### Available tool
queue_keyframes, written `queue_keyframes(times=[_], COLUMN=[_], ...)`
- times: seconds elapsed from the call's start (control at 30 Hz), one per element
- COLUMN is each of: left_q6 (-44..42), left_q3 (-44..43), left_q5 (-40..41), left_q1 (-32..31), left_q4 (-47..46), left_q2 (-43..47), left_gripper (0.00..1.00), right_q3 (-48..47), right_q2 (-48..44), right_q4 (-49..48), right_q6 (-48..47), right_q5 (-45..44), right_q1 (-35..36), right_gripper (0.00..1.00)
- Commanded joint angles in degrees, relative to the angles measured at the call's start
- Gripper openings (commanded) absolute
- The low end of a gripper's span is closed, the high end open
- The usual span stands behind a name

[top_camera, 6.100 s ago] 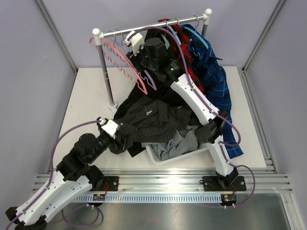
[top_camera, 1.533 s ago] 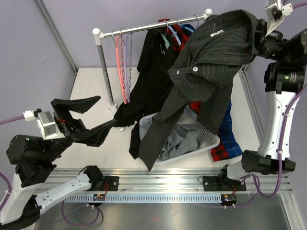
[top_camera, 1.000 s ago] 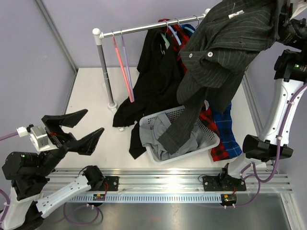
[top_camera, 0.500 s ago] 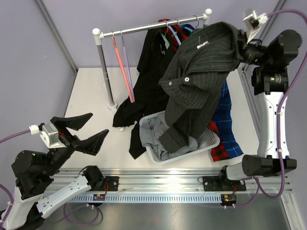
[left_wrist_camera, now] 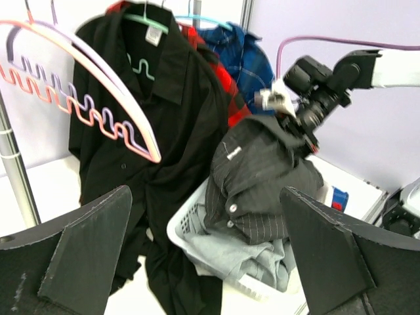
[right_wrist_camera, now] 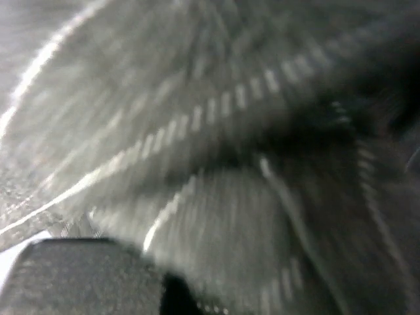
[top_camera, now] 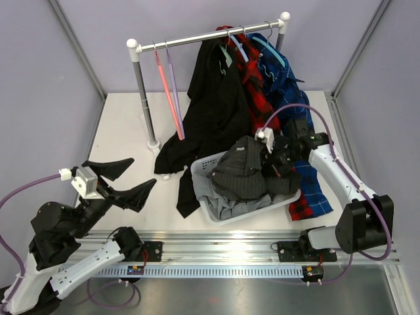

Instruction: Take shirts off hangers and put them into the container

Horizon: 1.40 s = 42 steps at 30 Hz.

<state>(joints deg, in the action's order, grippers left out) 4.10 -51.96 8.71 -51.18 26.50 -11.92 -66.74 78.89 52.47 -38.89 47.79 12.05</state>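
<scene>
Down from the high swing of half a second ago, the right arm now reaches low over the basket (top_camera: 211, 164). The pinstriped shirt (top_camera: 244, 172), which hung stretched in the air then, sits heaped in the basket on top of the grey shirt (top_camera: 226, 207). At the 2 o'clock side of that heap the right end effector (top_camera: 270, 152) is pressed together on a fold of the pinstriped cloth, and the right wrist view is filled with blurred striped fabric right against the lens. The left end effector (top_camera: 144, 171) has shifted only slightly and hovers at about 8 o'clock of the surface (top_camera: 125, 131). Its fingers are spread wide, holding nothing, well apart from the basket. The basket lies toward 5 o'clock of the surface, skewed to its edges. At 12 o'clock stands the rail (top_camera: 197, 38). From 9 toward 3 o'clock it carries a bare pink hanger (top_camera: 168, 95) and a bare purple hanger (top_camera: 170, 72) close together, then the black shirt (top_camera: 213, 98), the red plaid shirt (top_camera: 252, 79) and the blue plaid shirt (top_camera: 289, 98). The black shirt trails down onto the surface, its hem just beside the basket's 9 o'clock side, and the left wrist view shows it on a green hanger (left_wrist_camera: 152, 21). Both plaid hems lie on the surface at the basket's 3 to 4 o'clock side, under the right arm.
</scene>
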Motion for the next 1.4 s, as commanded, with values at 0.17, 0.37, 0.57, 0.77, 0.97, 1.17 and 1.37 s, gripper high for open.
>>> queue_keyframes(times=[0.17, 0.37, 0.57, 0.77, 0.97, 1.17, 1.37], left_q6=[-1.5, -2.2, -2.1, -3.7, -6.8, -1.7, 7.8], left_q3=[3.4, 5.5, 8.3, 9.2, 7.7, 9.1, 10.3], left_q5=[0.0, -0.8, -0.8, -0.4, 0.0, 1.4, 2.5], left_q1=[-0.2, -0.2, -0.2, -0.2, -0.2, -0.2, -0.2], left_q4=[-3.8, -4.8, -5.2, -6.4, -6.0, -5.8, -2.7], left_q2=[-2.1, -4.8, -6.0, -5.8, -7.4, -8.3, -8.2], left_gripper=[0.99, 0.99, 0.99, 0.99, 0.99, 0.99, 0.99], right_q3=[11.0, 11.6, 2.3, -13.1, -23.5, -41.4, -61.9], right_q2=[-1.2, 6.8, -0.4, -6.7, -7.0, 3.8, 17.4], right_q4=[-6.8, -9.4, 0.3, 11.1, 11.2, -1.4, -7.5], right_q6=[-3.1, -0.3, -2.5, -5.7, -2.9, 22.6, 38.5], right_q5=[-23.9, -33.1, -32.7, -32.5, -28.2, -34.0, -34.1], right_q1=[10.4, 17.6, 17.9, 17.8, 17.4, 14.3, 12.9], right_gripper=[0.15, 0.39, 0.57, 0.77, 0.78, 0.78, 0.72])
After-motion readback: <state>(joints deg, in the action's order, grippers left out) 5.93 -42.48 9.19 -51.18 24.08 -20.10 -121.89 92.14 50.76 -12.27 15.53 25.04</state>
